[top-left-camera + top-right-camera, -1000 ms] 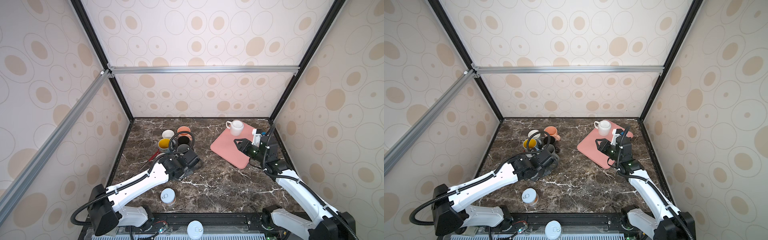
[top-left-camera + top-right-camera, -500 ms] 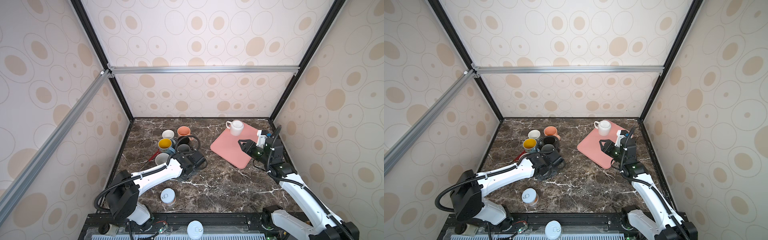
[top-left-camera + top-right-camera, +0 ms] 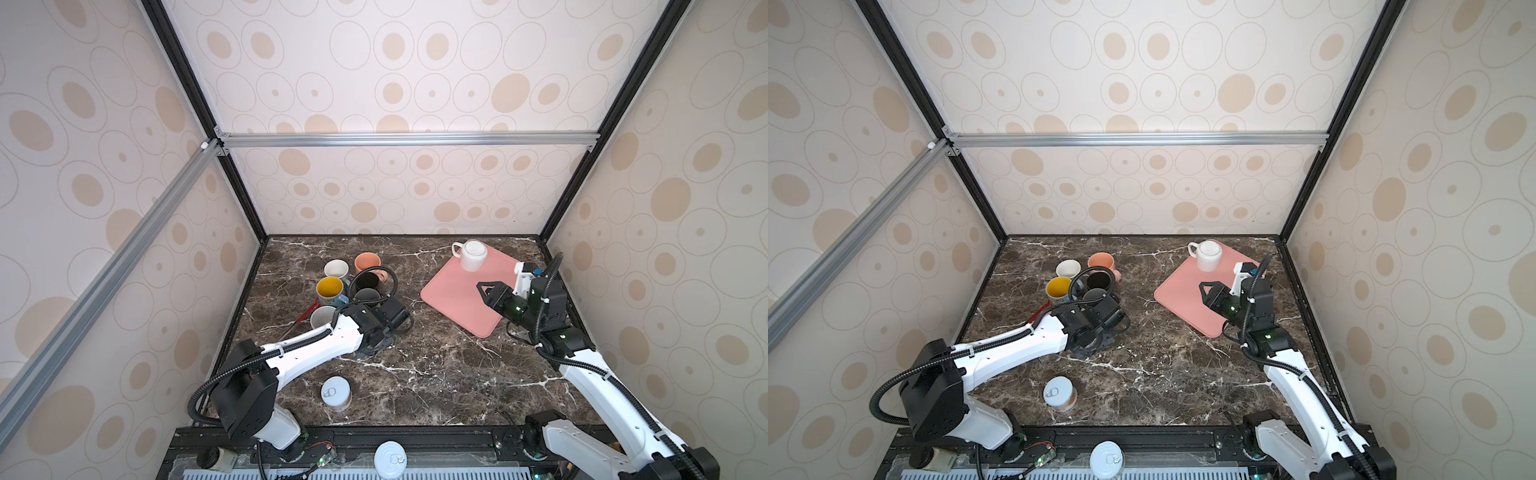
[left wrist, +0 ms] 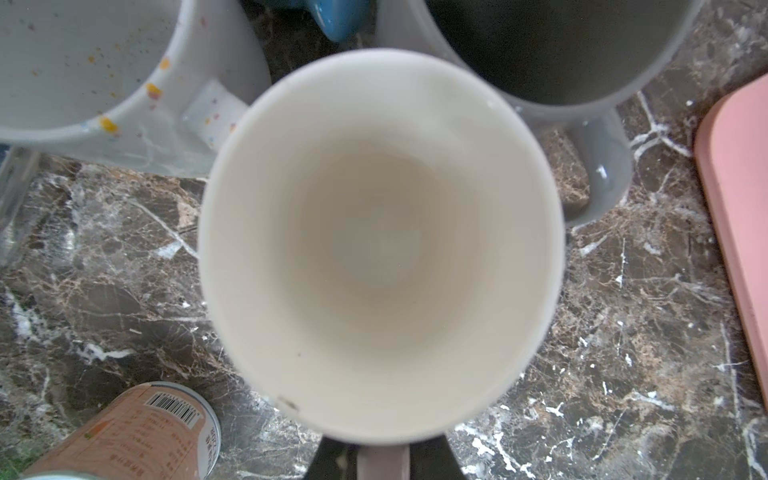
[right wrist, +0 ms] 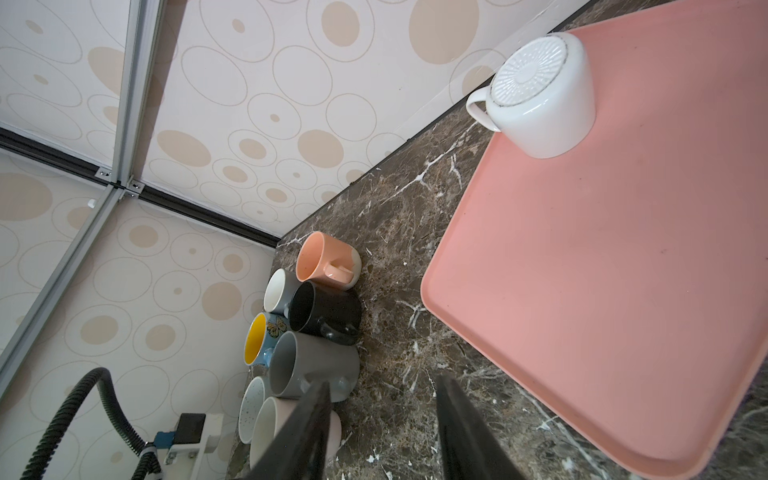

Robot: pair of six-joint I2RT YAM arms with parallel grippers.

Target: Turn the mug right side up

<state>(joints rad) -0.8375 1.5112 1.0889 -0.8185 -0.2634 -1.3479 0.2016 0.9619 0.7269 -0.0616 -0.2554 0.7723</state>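
On the marble table [image 3: 436, 374] the mug [image 3: 471, 255] stands inverted at the tray's [image 3: 453, 303] far corner, ahead and to the right of the right gripper [image 3: 483, 291], open and empty over the tray. The left gripper [image 4: 382, 457], nearly closed, flanks an upright cup's [image 4: 380, 249] handle; clamped or not, I cannot tell.

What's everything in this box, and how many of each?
Upside-down mug: one, white, far corner of the tray.
Upright mugs: seven, clustered left of centre: peach mug, white-lined mug, black mug, yellow-lined mug, grey mug, speckled mug, cream mug.
Tray: one, pink, right side.
Cans: two, silver-topped; table can near the front, rail can below it.
Red item: one, beside speckled mug, unidentifiable.
Table: one, dark marble.
Left gripper: one, black, at cream mug's handle.
Right gripper: one, black, open, empty, near tray.
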